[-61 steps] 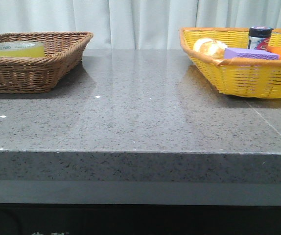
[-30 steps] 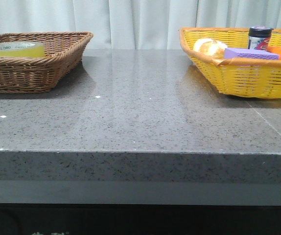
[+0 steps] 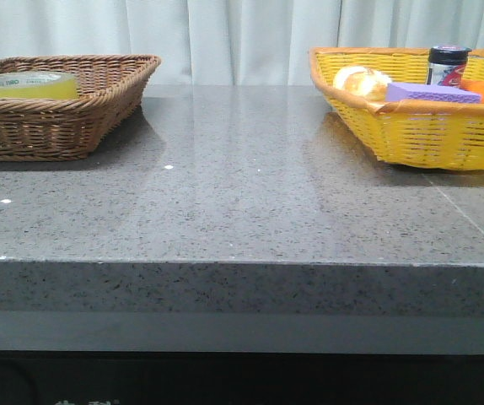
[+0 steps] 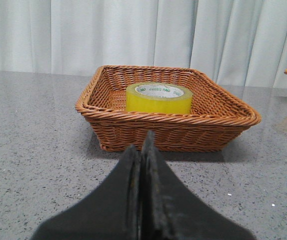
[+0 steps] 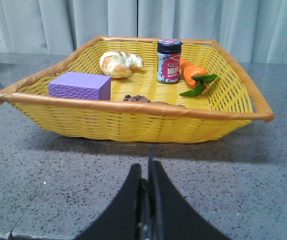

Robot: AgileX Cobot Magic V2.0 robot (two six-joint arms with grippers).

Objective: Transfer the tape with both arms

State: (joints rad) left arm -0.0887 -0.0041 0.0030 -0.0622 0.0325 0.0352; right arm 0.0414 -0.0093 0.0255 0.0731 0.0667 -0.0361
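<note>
Woven brown basket [image 4: 133, 127] holds glossy round tape [image 4: 159, 97].

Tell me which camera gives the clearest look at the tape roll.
The left wrist view: the tape sits whole and centered in the brown basket. The front view shows only its top edge over the rim. The right wrist view misses it.

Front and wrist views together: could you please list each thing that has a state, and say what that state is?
Tape: lying flat in the brown basket, ungripped.
Left gripper: fingers shut, empty, short of the brown basket.
Right gripper: fingers shut, empty, short of the yellow basket.
Jar: upright in the yellow basket, lid on.
Purple sponge: lying flat in the yellow basket.
</note>
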